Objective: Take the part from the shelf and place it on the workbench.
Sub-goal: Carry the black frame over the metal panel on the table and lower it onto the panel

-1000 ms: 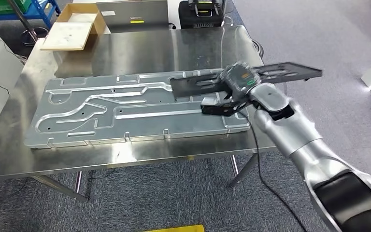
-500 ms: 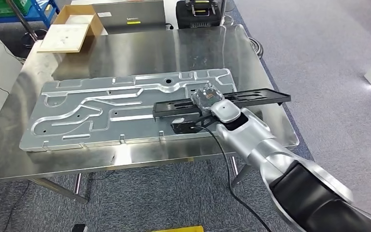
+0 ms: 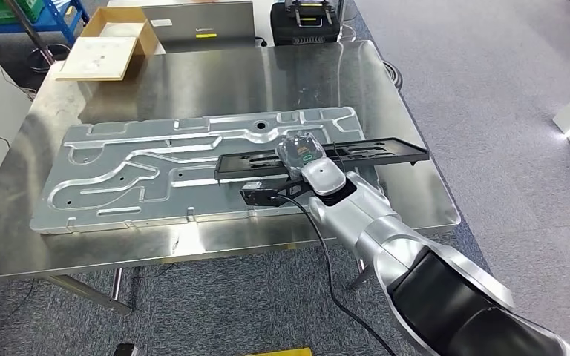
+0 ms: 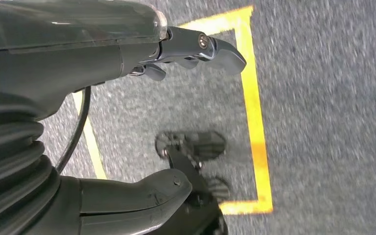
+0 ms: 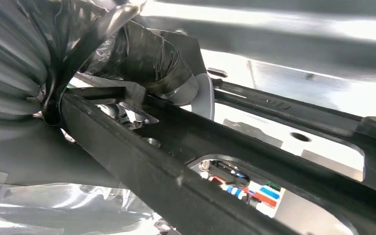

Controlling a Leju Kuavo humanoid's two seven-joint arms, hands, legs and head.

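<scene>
Right robot hand (image 3: 302, 157) grasping long black part (image 3: 386, 150), held level over right end of grey metal panel (image 3: 119, 178) on steel desk (image 3: 267, 74), left robot hand (image 4: 127, 122) released above carpet

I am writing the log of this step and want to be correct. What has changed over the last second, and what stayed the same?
The right hand, holding the long black part, carried it inward and lower, from past the workbench's right edge to over the right end of the large metal plate. It has not let go. The camera also shifted slightly. The plate, the cardboard box and the laptop kept their places.
</scene>
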